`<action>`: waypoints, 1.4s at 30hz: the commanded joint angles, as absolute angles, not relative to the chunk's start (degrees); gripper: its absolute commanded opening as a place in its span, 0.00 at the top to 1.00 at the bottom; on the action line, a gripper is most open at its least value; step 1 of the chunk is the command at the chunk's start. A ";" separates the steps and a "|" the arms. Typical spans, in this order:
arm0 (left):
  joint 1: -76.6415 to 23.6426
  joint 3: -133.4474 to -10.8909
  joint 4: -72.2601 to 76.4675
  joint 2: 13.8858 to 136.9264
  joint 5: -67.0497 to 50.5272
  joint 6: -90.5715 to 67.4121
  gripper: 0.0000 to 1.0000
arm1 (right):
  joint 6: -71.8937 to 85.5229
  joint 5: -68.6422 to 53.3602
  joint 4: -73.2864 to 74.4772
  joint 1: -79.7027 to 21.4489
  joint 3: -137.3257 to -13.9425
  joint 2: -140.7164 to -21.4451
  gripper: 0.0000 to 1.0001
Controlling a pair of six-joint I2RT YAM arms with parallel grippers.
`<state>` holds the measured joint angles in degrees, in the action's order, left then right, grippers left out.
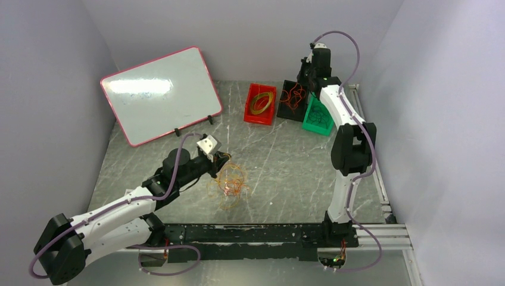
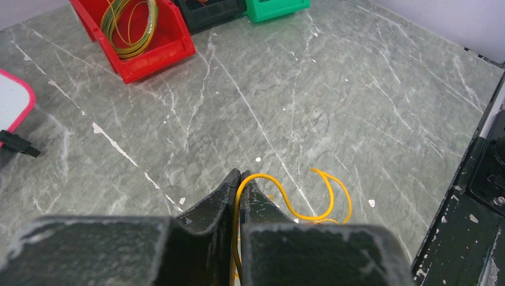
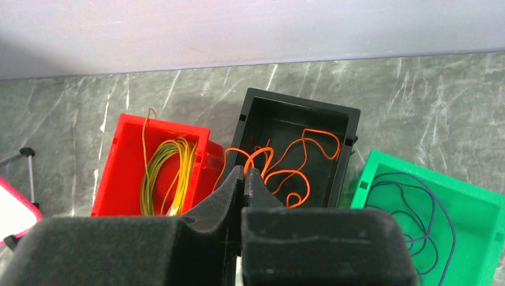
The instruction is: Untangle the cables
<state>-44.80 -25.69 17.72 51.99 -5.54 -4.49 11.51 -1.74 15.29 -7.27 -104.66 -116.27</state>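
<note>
With the left end effector point(image 2: 240, 176) clenched on a yellow cable point(image 2: 262, 176) and the right end effector point(image 3: 244, 173) closed, a hard pull risked knotting the tangle point(image 1: 231, 183) tighter.

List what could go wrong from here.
1. The left gripper is shut on one yellow cable that runs into the tangle; pulling could drag the whole pile or tighten knots.
2. The orange cable hangs over the rim of the black bin by the right gripper, so it may snag.
</note>
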 commanded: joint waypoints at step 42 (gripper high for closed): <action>-45.05 -25.78 18.05 51.54 -3.43 -5.89 0.93 | 12.38 -8.62 11.20 -3.69 -107.35 -118.42 1.00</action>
<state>-44.80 -25.69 17.58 51.88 -4.47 -5.58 13.26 -4.58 9.28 -4.12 -103.44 -115.33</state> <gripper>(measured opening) 0.074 0.017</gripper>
